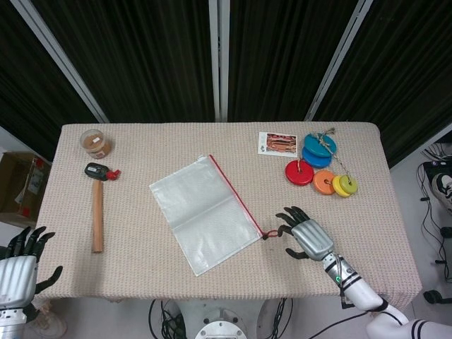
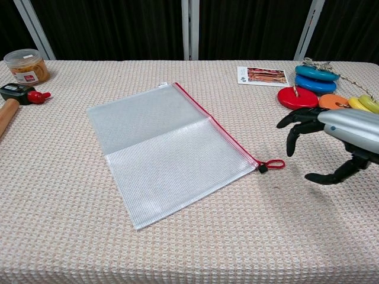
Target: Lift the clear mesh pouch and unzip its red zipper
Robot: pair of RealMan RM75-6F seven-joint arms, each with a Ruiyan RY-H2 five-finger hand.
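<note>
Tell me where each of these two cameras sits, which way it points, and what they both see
Head view: high above the near edge, looking steeply down on the whole table; shows left hand off the near left corner and right hand beside the pouch.
Chest view: low at the near edge, facing across the tabletop; only the right hand shows.
Shared: pouch, its red zipper pull, right hand.
</note>
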